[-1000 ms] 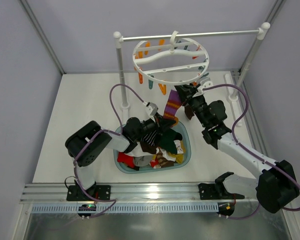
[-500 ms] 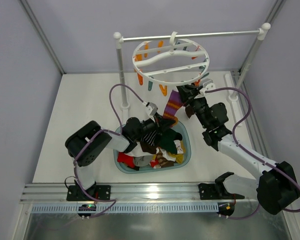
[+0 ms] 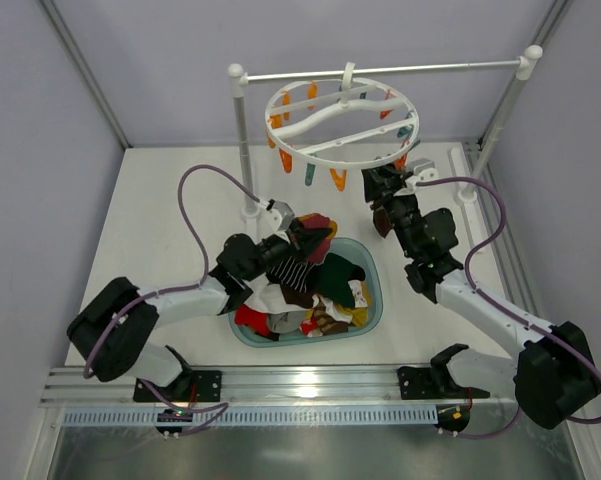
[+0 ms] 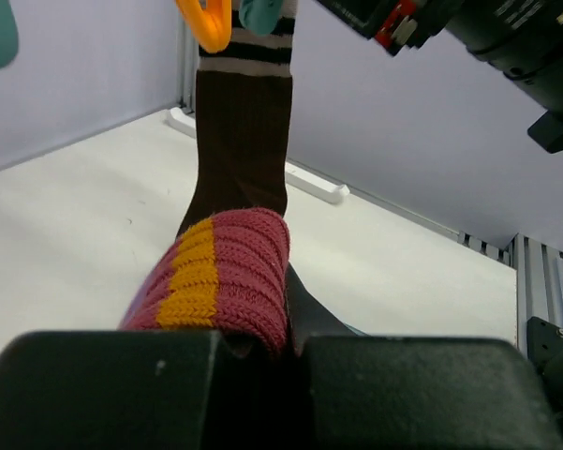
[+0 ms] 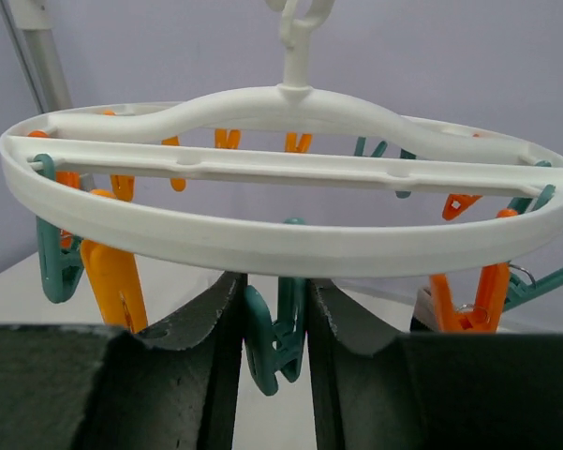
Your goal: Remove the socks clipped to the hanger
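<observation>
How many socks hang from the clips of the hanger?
1: a dark brown sock under an orange clip, seen by the left wrist camera. Others may be hidden.

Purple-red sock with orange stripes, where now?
Left wrist view, centre: purple-red orange-striped sock clamped in the left hand, dark brown sock hanging behind it; top view, above teal plastic basket.

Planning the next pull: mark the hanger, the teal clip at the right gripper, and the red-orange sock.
hanger point(image 5: 262, 248): right wrist, front rim.
teal clip point(image 5: 270, 349): right wrist, its body.
red-orange sock point(image 4: 239, 272): left wrist, ribbed end.
</observation>
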`<action>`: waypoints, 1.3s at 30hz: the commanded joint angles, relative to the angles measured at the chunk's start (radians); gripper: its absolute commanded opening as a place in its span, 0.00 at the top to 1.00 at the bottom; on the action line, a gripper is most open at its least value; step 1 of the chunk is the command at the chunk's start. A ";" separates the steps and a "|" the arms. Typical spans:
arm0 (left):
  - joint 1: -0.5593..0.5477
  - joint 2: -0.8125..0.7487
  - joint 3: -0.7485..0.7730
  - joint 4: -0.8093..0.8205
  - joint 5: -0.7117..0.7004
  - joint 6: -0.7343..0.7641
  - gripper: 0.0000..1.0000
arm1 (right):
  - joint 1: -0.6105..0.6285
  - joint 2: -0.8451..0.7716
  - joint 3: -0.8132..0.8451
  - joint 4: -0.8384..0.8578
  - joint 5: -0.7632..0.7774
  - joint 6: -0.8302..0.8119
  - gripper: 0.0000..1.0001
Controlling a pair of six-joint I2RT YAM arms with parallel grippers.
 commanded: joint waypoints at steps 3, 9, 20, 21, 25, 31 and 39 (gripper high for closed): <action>-0.007 -0.163 0.008 -0.238 -0.021 0.092 1.00 | 0.003 0.006 -0.027 0.076 0.092 0.003 0.42; -0.085 -0.318 -0.012 -0.414 -0.079 0.138 1.00 | 0.003 0.011 -0.043 0.053 0.144 0.012 0.00; -0.234 -0.568 -0.060 -0.664 -0.340 0.155 1.00 | 0.000 0.011 -0.102 0.057 0.204 0.066 0.00; -0.234 -0.567 -0.089 -0.654 -0.372 0.149 1.00 | -0.002 0.005 -0.109 0.056 0.201 0.068 0.00; -0.234 -0.518 -0.159 -0.585 -0.423 0.112 1.00 | -0.002 -0.032 -0.136 0.054 0.201 0.075 0.00; -0.234 -0.372 -0.255 -0.397 -0.440 0.064 1.00 | -0.003 -0.084 -0.179 0.053 0.216 0.074 0.00; -0.240 0.065 -0.276 -0.057 -0.418 -0.009 1.00 | -0.005 -0.144 -0.211 0.039 0.236 0.069 0.00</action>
